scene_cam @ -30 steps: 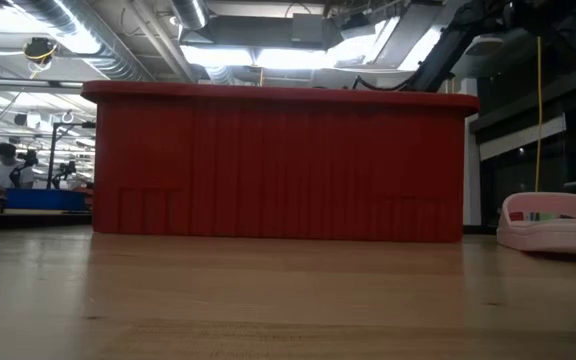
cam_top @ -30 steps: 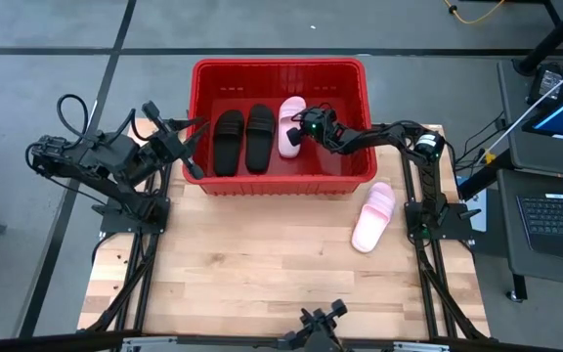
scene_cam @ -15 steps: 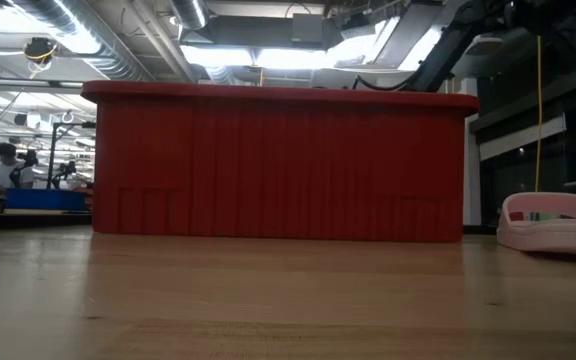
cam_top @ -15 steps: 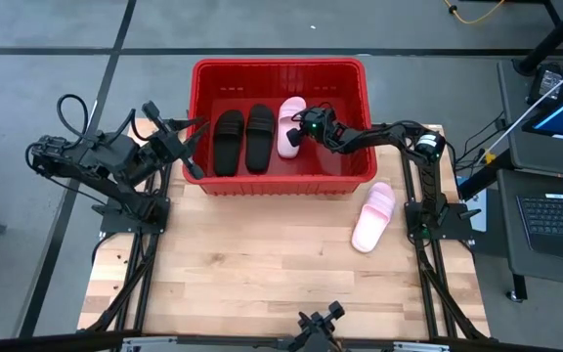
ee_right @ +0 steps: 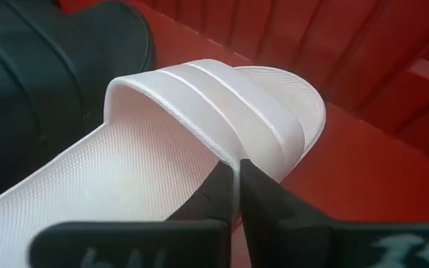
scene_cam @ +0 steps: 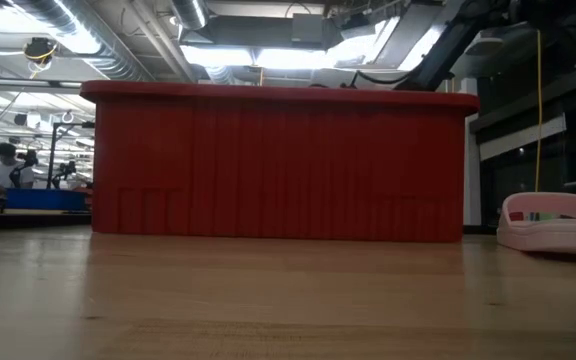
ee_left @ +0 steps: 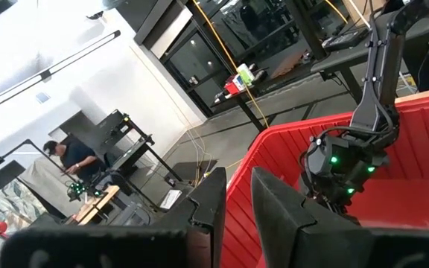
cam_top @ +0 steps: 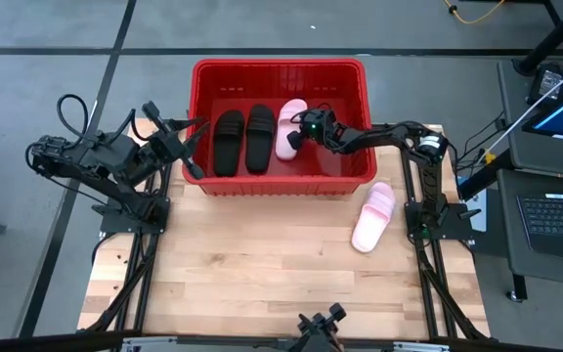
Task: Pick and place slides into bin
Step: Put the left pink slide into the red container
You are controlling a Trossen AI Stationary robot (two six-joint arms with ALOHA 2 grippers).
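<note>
bin [scene_cam: 278, 165] wall hides slides inside

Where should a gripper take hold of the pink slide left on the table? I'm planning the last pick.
Probably the wide strap of the pink slide, pinched from above with one finger under it through the open toe. The slide lies flat, sole down, on the table beside the bin, and the raised strap is the only part that gives fingers purchase.

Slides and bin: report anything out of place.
One pale pink slide lies on the table outside the red bin. The two black slides and the other pink slide, pinched at its strap by the right gripper, are inside.
</note>
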